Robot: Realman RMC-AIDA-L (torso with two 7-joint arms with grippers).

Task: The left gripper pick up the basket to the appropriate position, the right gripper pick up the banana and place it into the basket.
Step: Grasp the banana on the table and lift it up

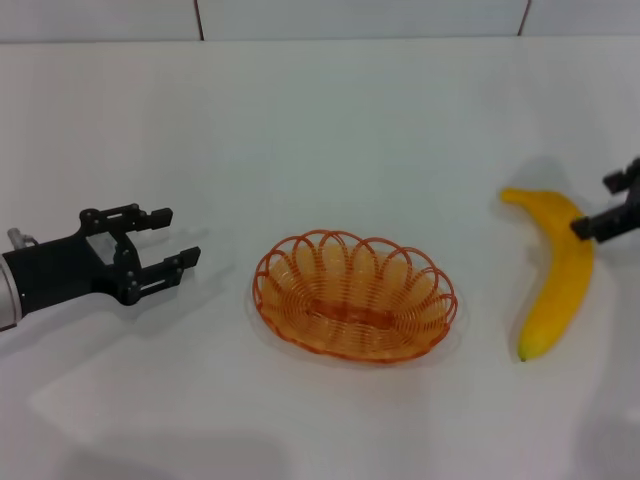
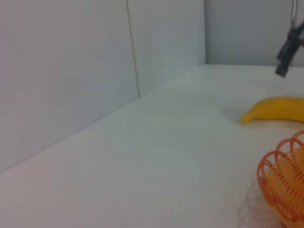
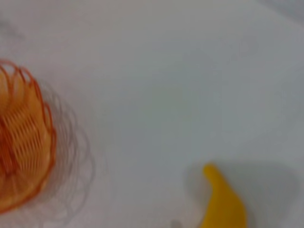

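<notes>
Left tool [image 1: 170, 240]: a black two-fingered claw on a black wrist, reaching in low over the white desk [image 1: 330, 130] from the robot's left, roughly level and pointing toward the basket. Its two fingers stand apart with nothing between them, and their tips lie near the basket's left rim without touching it. No writing or label can be read on it.

Shallow oval basket of orange wire with a looped scalloped rim [image 1: 354, 296]: sits flat on the desk at the middle of the scene, nothing inside it. Part of its rim shows in the left wrist view [image 2: 283, 187] and in the right wrist view [image 3: 23, 142].

Right tool [image 1: 617, 212]: a black claw entering at the robot's right edge, only partly in view, poised over the upper part of the banana; its fingers are apart.

Long curved smooth yellow banana [image 1: 558, 274]: lies on the desk to the right of the basket, well apart from it.
</notes>
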